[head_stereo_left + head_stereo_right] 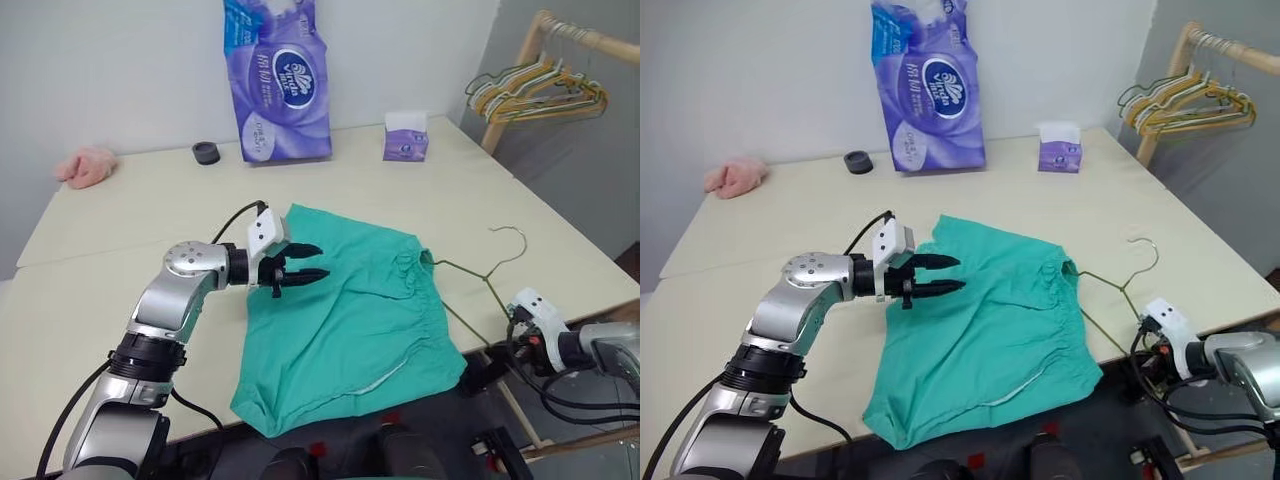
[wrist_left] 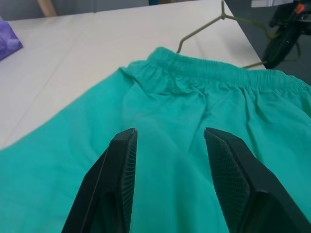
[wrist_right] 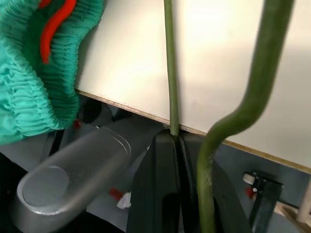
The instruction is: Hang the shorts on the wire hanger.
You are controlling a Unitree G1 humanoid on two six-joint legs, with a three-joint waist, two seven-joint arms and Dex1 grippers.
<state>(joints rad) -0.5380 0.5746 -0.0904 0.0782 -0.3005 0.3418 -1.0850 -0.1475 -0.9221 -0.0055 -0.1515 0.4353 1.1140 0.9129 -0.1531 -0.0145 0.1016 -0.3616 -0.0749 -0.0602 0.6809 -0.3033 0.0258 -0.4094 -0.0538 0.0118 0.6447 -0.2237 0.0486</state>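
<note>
purple tissue pack [image 1: 279,82], pink cloth [image 1: 87,166], tissue box [image 1: 405,137]

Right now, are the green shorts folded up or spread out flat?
Spread out. The shorts lie flat and open on the table, waistband toward the wire hanger, one corner hanging over the near edge.

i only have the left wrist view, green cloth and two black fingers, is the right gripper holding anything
Observer: Yes. The right gripper is shut on the wire hanger, at the table's near edge.
Operator: where's the hanger against the shorts
Observer: It lies at the waistband end of the shorts, partly under the cloth, hook pointing away from the robot.
Operator: and my left gripper, touching cloth or not
Observer: The left gripper is open over the shorts' far left part, gripping nothing; it is not touching the cloth.
</note>
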